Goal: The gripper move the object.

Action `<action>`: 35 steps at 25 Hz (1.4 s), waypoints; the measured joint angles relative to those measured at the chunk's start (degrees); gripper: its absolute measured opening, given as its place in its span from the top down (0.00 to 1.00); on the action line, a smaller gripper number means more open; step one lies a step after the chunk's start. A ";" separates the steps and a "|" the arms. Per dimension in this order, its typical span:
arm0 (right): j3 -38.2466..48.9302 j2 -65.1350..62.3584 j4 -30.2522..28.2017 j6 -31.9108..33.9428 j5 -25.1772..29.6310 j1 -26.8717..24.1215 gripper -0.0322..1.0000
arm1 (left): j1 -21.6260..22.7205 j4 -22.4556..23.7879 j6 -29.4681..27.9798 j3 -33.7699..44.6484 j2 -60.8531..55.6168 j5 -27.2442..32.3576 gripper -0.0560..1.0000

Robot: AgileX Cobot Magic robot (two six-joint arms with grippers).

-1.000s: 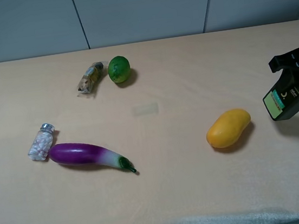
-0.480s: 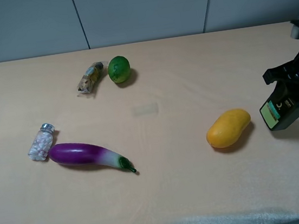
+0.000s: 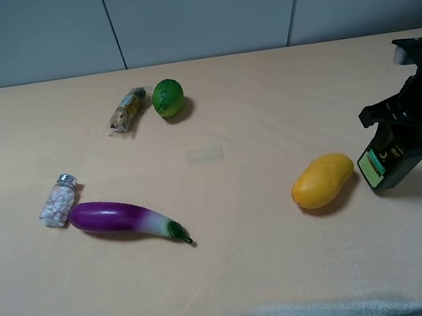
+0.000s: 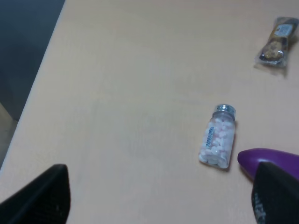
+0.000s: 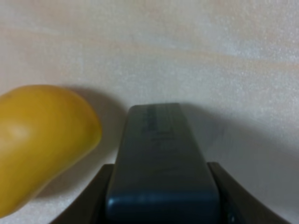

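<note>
My right gripper (image 3: pixel 393 125) is shut on the black squarish bottle (image 3: pixel 389 162) with a green-and-white label, at the right side of the table. It holds the bottle low, just right of the yellow mango (image 3: pixel 322 180). In the right wrist view the bottle's dark body (image 5: pixel 161 158) sits between the two fingers, with the mango (image 5: pixel 39 140) close beside it. My left gripper (image 4: pixel 159 198) shows only as two dark fingertips (image 4: pixel 39 196) set wide apart, open and empty, near the table's left edge.
A purple eggplant (image 3: pixel 122 217) and a small jar of white pills (image 3: pixel 59 200) lie at the left. A green lime (image 3: pixel 167 97) and a wrapped snack (image 3: pixel 128 109) lie at the back. The pill jar (image 4: pixel 218 142) also shows in the left wrist view.
My right gripper has carried the black bottle leftward and downward, closer to the mango. The left arm and other objects have not moved.
</note>
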 joint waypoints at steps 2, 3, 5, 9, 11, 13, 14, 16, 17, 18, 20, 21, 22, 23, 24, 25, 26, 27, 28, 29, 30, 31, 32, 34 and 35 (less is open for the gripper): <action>0.00 0.00 0.00 0.00 0.00 0.00 0.68 | 0.00 0.00 0.00 0.00 0.00 0.00 0.15; 0.00 0.00 0.00 0.00 0.00 0.00 0.68 | 0.00 0.00 0.00 0.00 0.00 0.00 0.15; 0.00 0.00 0.00 0.00 0.00 0.00 0.68 | 0.00 0.00 0.00 0.00 0.00 0.00 0.15; 0.00 0.00 0.00 0.00 0.00 0.00 0.68 | 0.00 0.00 0.00 0.00 0.00 0.00 0.15; 0.00 0.06 0.00 0.00 0.00 0.00 0.68 | 0.00 0.00 0.00 0.00 0.00 0.00 0.15; 0.00 0.11 0.00 0.00 0.00 0.00 0.68 | 0.00 0.00 0.00 0.00 0.00 0.00 0.15; 0.00 0.11 0.00 0.00 0.00 0.00 0.68 | 0.00 0.00 0.00 0.00 0.00 0.00 0.15; 0.00 0.11 -0.30 0.00 0.05 0.00 0.68 | 0.00 0.00 0.00 0.00 0.00 0.00 0.15; 0.12 0.11 -0.53 0.00 -0.01 0.00 0.68 | 0.00 0.00 0.00 0.00 0.00 0.00 0.15; 0.25 0.11 -1.01 0.00 0.05 0.00 0.68 | 0.00 0.00 0.00 0.00 0.00 0.00 0.15; 0.62 0.11 -1.88 0.00 0.09 0.00 0.68 | 0.00 0.00 0.00 0.00 0.00 0.00 0.15; 0.63 0.11 -2.10 0.00 0.18 0.00 0.68 | 0.00 0.00 0.00 0.00 0.00 0.00 0.15; 0.63 0.11 -2.24 0.00 0.18 0.00 0.68 | 0.00 0.00 0.00 0.00 0.00 0.00 0.15; 0.63 0.11 -2.29 0.00 0.12 0.00 0.68 | 0.00 0.00 0.00 0.00 0.00 0.00 0.15; 0.63 0.11 -2.29 0.00 0.12 0.00 0.68 | 0.00 0.00 0.00 0.00 0.00 0.00 0.15; 0.63 0.11 -2.29 0.00 0.12 0.00 0.68 | 0.00 0.00 0.00 0.00 0.00 0.00 0.15; 0.63 0.11 -2.29 0.00 0.12 0.00 0.68 | 0.00 0.00 0.00 0.00 0.00 0.00 0.15; 0.63 0.11 -2.29 0.00 0.12 0.00 0.68 | 0.00 0.00 0.00 0.00 0.00 0.00 0.15; 0.63 0.11 -2.29 0.00 0.06 0.00 0.68 | 0.00 0.00 0.00 0.00 0.00 0.00 0.15; 0.63 0.11 -2.29 0.00 0.01 0.00 0.67 | 0.00 0.00 0.00 0.00 0.00 0.00 0.15; 0.63 0.11 -2.24 0.00 0.02 0.00 0.66 | 0.00 0.00 0.00 0.00 0.00 0.00 0.15; 0.63 0.11 -2.18 0.00 -0.11 0.00 0.64 | 0.00 0.00 0.00 0.00 0.00 0.00 0.15; 0.63 0.11 -2.07 0.00 -0.30 0.00 0.62 | 0.00 0.00 0.00 0.00 0.00 0.00 0.15; 0.63 0.11 -2.07 0.00 -1.15 0.00 0.56 | 0.00 0.00 0.00 0.00 0.00 0.00 0.15; 0.63 0.11 -2.07 0.00 -1.27 0.00 0.53 | 0.00 0.00 0.00 0.00 0.00 0.00 0.15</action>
